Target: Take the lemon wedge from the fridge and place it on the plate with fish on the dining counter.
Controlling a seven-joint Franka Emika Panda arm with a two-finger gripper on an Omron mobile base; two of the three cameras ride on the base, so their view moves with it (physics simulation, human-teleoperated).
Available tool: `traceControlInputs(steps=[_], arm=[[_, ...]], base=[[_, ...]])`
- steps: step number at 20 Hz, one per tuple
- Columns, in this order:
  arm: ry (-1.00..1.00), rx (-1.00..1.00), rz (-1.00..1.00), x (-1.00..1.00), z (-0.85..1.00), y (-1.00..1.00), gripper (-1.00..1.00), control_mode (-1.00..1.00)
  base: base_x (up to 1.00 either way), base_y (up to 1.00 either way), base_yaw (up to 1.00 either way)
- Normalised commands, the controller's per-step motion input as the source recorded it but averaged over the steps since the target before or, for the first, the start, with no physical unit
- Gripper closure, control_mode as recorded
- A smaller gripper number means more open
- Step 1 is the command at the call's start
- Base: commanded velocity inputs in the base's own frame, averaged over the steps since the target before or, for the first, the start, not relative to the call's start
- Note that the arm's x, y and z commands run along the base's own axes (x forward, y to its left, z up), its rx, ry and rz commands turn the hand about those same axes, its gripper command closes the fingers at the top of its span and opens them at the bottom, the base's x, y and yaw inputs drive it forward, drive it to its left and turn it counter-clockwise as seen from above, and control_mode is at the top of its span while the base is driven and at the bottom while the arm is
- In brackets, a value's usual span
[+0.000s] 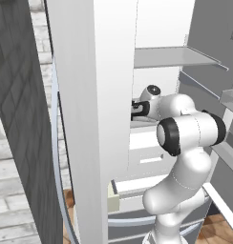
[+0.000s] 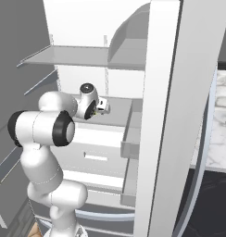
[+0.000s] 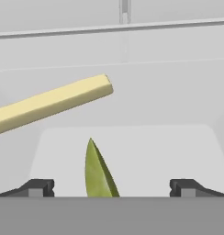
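Note:
The fridge [image 1: 113, 71] stands open, and my arm reaches into its white interior [image 2: 87, 41] at a middle shelf. In the hand view the lemon wedge [image 3: 98, 172], a small yellow-green sliver standing on edge, lies on the white shelf floor between my two finger tips, left of the midpoint. My gripper [image 3: 111, 186] is open, with its tips wide apart on either side of the wedge and touching nothing. The hand also shows as a dark block at the shelf front, gripper [image 1: 136, 109] and gripper [image 2: 104, 106]. The plate with fish is out of view.
A pale yellow stick [image 3: 54, 103] lies tilted on the shelf just beyond the wedge. A grey shelf [image 1: 171, 57] runs above the hand, white drawers [image 2: 98, 148] below. The open door [image 2: 166, 115] stands close on the right, with a marble counter top [image 2: 221, 120] past it.

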Motion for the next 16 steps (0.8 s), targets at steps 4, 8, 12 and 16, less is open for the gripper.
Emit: traceControlInputs(steps=[4,8,12,16], arm=[[0.01,0.0,0.0,0.0,-0.08,0.0,-1.0,-1.0],[0.01,0.0,0.0,0.0,-0.13,0.0,-1.0,-1.0],[0.0,0.0,0.0,0.0,-0.01,0.0,1.0,-1.0],[0.0,0.0,0.0,0.0,0.0,0.0,1.0,-1.0]], base=[[0.0,0.0,0.0],[0.0,0.0,0.0],[0.0,0.0,0.0],[0.0,0.0,0.0]])
